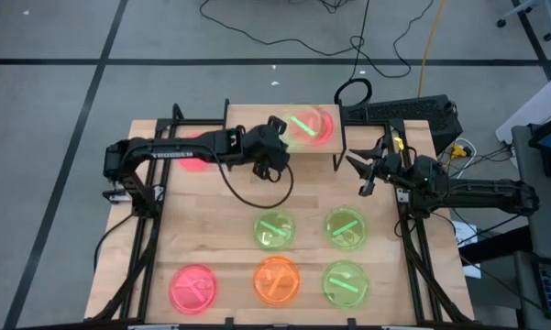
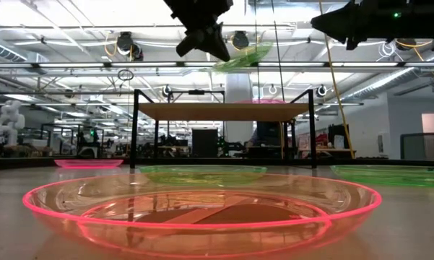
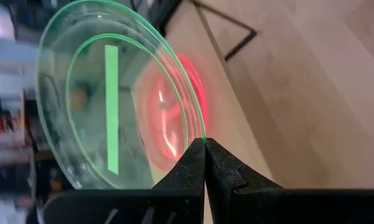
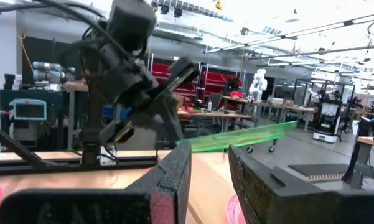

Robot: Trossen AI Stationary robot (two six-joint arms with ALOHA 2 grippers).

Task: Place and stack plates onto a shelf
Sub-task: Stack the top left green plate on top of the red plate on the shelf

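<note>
left arm: mine, stretched across the desk's far half from the left edge toward the shelf (image 1: 280,137), wrist raised above the board
left pincer (image 1: 280,139): clenched on the rim of a green plate (image 1: 308,126), fingertips (image 3: 205,163) pressed together on the edge
held green plate: in the air over the shelf's right half, tilted in the low view, bright green bar across its middle; in my wrist view it shows its face as a wide oval
pink plate on shelf (image 1: 319,128): lies on the shelf's right part, under the held plate
right arm: reaches in from the desk's right edge, just right of the shelf
right pincer (image 1: 371,170): released, fingers spread, holding nothing
writing: "TROSSEN" in white on my left arm's link
pink plate, left (image 1: 192,151): near the desk's far left, partly under my left arm
other plates on the desk: two green (image 1: 274,228) (image 1: 346,227) mid-desk; pink (image 1: 193,287), orange (image 1: 276,280), green (image 1: 346,283) along the near edge
bars: diagonal on most of them
</note>
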